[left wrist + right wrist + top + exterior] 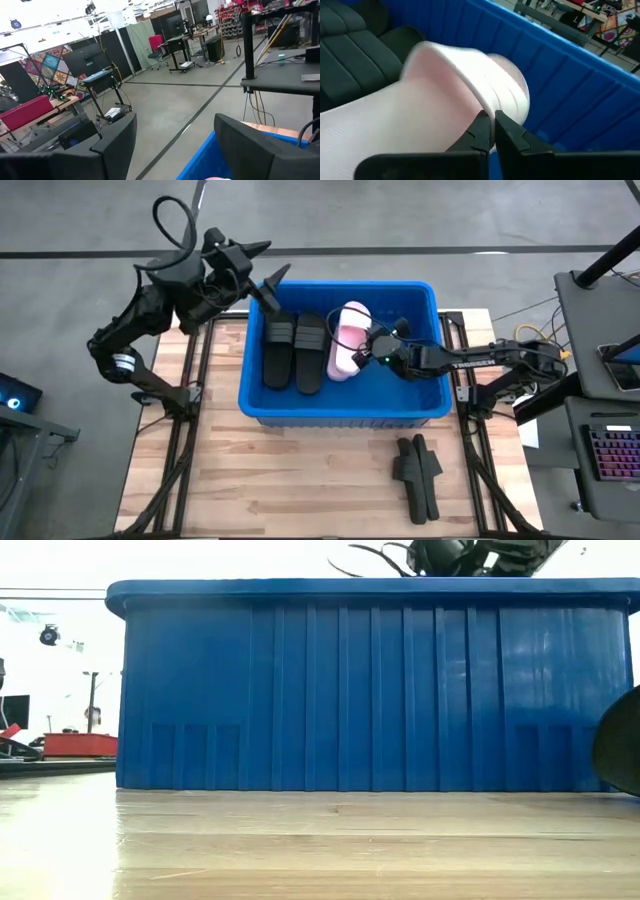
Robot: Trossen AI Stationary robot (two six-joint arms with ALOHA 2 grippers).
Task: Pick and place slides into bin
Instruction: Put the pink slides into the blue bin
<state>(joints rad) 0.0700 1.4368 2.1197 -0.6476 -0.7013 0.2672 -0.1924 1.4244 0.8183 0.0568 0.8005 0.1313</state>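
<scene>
Three slides are seen inside the bin [420, 292]: two black slides [295, 352] laid side by side toward its left half, and a pale pink slide [346, 338] just beside them near the middle. Two more black slides [418, 474] are left outside, stacked together on the wooden table [300, 480] in front of the bin's right corner. The strap of the pink slide is pinched by the right gripper [492, 125], whose jaws are pressed tight on the strap's edge, with the arm reaching in over the bin's right wall. The left gripper [268, 283] is held above the bin's far left corner with its fingers [120, 142] spread apart and nothing between them. From table height, the bin's ribbed blue wall is seen filling most of the view.
</scene>
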